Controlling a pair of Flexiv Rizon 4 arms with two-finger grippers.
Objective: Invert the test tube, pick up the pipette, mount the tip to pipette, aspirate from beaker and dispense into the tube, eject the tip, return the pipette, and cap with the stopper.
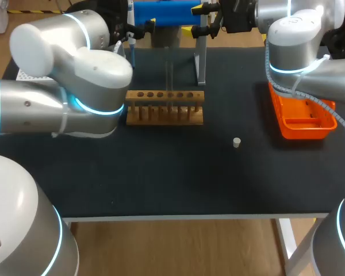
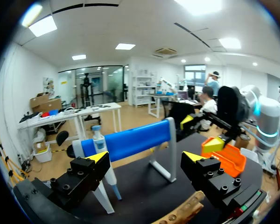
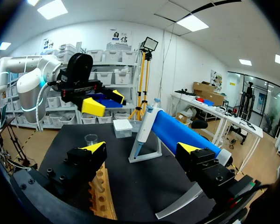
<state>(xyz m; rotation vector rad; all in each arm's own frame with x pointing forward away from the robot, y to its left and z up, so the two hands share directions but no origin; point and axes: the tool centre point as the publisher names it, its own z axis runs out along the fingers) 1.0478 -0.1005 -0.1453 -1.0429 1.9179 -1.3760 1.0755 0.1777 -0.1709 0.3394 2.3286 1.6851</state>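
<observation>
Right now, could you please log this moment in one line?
left jaws open, empty | right jaws open, empty | pipette on stand | test tube in rack | stopper on table

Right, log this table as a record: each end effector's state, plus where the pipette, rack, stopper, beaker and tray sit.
left end effector: open, empty
right end effector: open, empty
pipette: on the blue stand, at the table's far edge
rack: wooden, mid-table, in front of the stand
stopper: loose on the table, right of the rack
beaker: on the table near the tip box
orange tray: right side, below the right arm
</observation>
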